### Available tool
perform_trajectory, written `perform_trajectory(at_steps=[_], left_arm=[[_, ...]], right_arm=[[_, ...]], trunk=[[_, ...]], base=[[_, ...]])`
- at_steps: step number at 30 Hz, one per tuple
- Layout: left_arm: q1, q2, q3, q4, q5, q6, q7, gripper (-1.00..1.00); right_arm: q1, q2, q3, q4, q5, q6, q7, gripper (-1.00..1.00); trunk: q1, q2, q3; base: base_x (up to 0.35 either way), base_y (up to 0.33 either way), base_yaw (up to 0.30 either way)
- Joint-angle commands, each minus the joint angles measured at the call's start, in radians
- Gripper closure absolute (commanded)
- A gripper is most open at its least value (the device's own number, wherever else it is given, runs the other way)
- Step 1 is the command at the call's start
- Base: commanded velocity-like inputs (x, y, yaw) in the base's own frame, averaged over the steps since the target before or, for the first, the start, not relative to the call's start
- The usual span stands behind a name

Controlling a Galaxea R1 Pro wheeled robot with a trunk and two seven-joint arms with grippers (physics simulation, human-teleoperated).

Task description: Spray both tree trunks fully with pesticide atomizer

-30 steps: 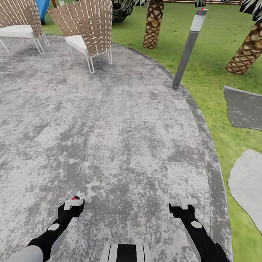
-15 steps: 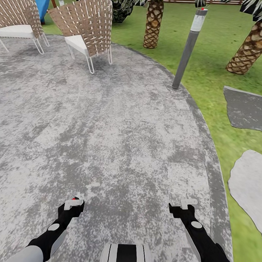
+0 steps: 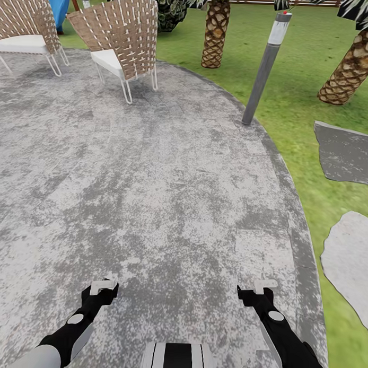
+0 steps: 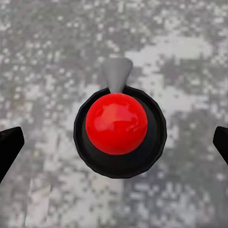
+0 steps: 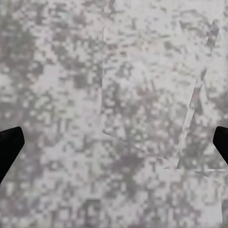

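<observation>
Left gripper (image 3: 104, 283) has crept forward: the red speck that peeked out beside it a second ago is now covered. You're hovering straight above the pesticide atomizer (image 4: 118, 128), which stands on the mottled grey stone paving (image 3: 168, 178). Left wrist view shows a glossy red ball cap (image 4: 116, 122), a round black body (image 4: 153, 151) and a grey nozzle (image 4: 116, 73).

Both claws are spread wide and empty; the right gripper (image 3: 265, 285) is over bare paving.

Handling, my guess: rigid, light, tippy, with a slick cap. Clamp the black body below the cap and keep the nozzle clear.

Count:
- 1 atomizer
- 2 brown wicker chairs (image 3: 123, 36)
- 2 scaly palm trunks (image 3: 216, 34)
- 1 grey lamp post (image 3: 265, 65)
- 2 stepping stones (image 3: 347, 152)
</observation>
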Motion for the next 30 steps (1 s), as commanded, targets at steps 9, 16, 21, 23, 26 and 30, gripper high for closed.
perform_trajectory(at_steps=[9,16,21,23,26,30], left_arm=[[0.0,0.0,-0.001,0.001,0.007,-0.003,-0.001,1.0],[0.0,0.0,0.001,0.001,0.007,-0.003,0.0,1.0],[0.0,0.0,0.001,0.001,0.008,-0.003,0.0,1.0],[0.0,0.0,0.001,0.001,0.008,-0.003,0.0,1.0],[0.0,0.0,0.001,0.0,0.008,-0.003,0.0,1.0],[0.0,0.0,0.001,-0.001,0.008,-0.003,0.0,1.0]], right_arm=[[0.0,0.0,0.0,-0.001,0.006,0.004,-0.002,-1.0],[0.0,0.0,0.0,0.0,0.007,0.004,-0.002,-1.0],[0.0,0.0,0.0,0.0,0.007,0.004,-0.002,-1.0],[0.0,0.0,0.0,0.0,0.006,0.004,-0.002,-1.0],[0.0,0.0,0.0,0.0,0.006,0.004,-0.002,-1.0],[0.0,0.0,0.0,0.0,0.006,0.004,-0.002,-1.0]], trunk=[[0.0,0.0,-0.001],[0.0,0.0,-0.001],[0.0,0.0,-0.001],[0.0,0.0,-0.001],[0.0,0.0,-0.001],[0.0,0.0,-0.001]], base=[[0.0,0.0,0.0],[0.0,0.0,0.0],[0.0,0.0,0.0],[0.0,0.0,0.0],[0.0,0.0,0.0],[0.0,0.0,0.0]])
